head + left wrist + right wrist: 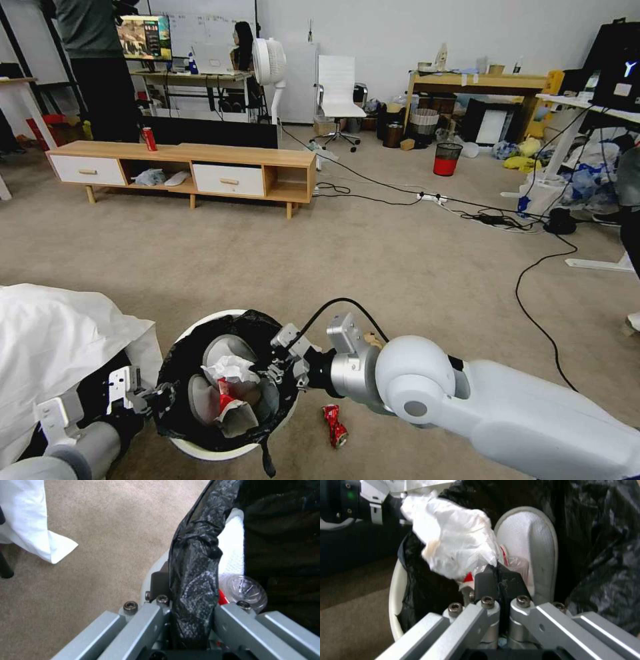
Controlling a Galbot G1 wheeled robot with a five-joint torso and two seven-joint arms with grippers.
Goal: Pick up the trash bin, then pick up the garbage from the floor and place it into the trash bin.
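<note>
The trash bin [200,450], round and white with a black bag liner [196,562], is at the bottom centre of the head view. My left gripper [162,395] is shut on its left rim, the bag-covered edge pinched between the fingers [156,615]. My right gripper [281,373] reaches over the right rim, its pads [486,582] shut on the edge of a crumpled white tissue [453,545] above the bin's inside. A red-white wrapper [228,402] and a clear bottle [245,590] lie inside among grey curved parts [533,555]. A crushed red can [335,425] lies on the carpet just right of the bin.
A white cloth [53,333] covers something at my left. Farther off stand a low wooden TV bench [187,167] with an upright red can [149,139] and a red-and-black mesh wastebasket [447,159]. Black cables [533,280] trail over the carpet on the right.
</note>
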